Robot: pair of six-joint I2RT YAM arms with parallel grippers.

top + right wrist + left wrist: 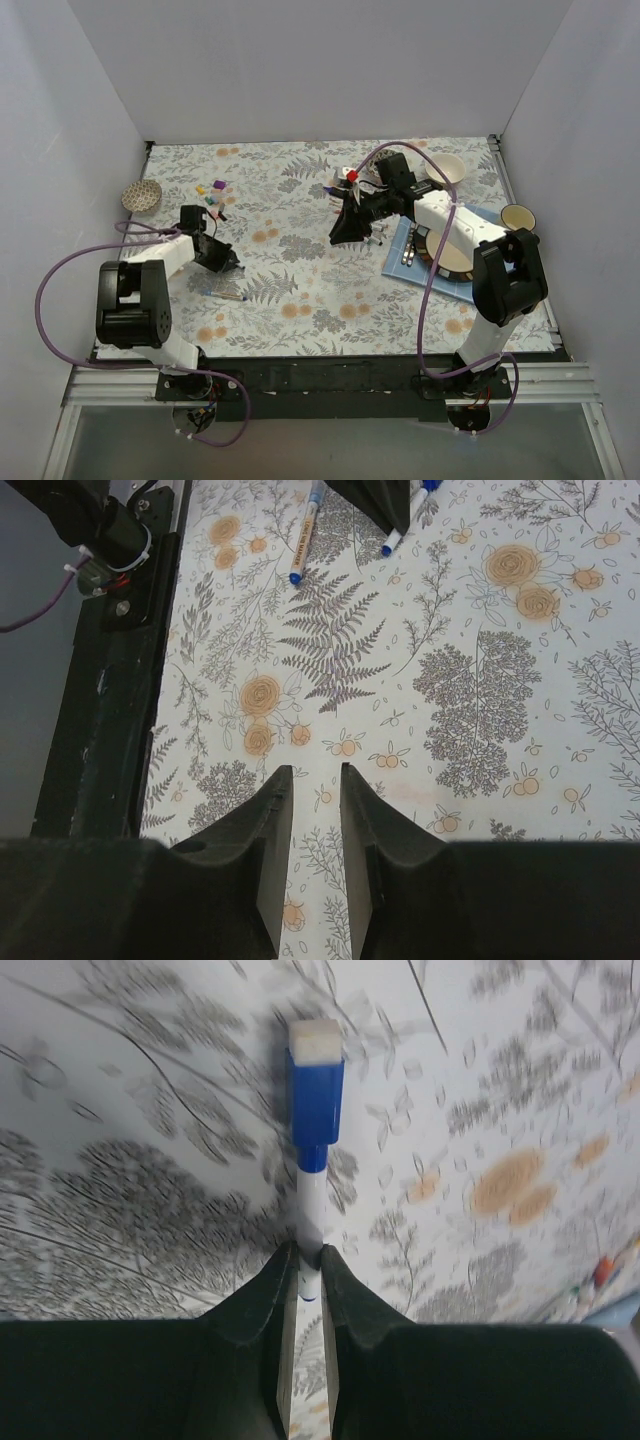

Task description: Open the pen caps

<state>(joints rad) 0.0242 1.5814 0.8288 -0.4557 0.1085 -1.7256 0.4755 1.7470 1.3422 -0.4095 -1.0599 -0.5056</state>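
My left gripper (310, 1255) is shut on the white barrel of a marker pen (311, 1200). The pen's blue cap (317, 1095), with a white end, points away from the fingers above the floral cloth. In the top view the left gripper (227, 264) is low at the left, beside another pen (223, 291) lying on the cloth. That pen also shows in the right wrist view (305, 535). Several loose coloured caps (213, 193) lie at the back left. My right gripper (315, 772) is open and empty, above the middle of the cloth (350, 232).
A red and white camera mount sits behind the right gripper. A blue mat (400, 262) at the right carries a plate and cutlery (410, 250). Bowls stand at the left edge (141, 196) and back right (447, 168), and a mug at the right (517, 215).
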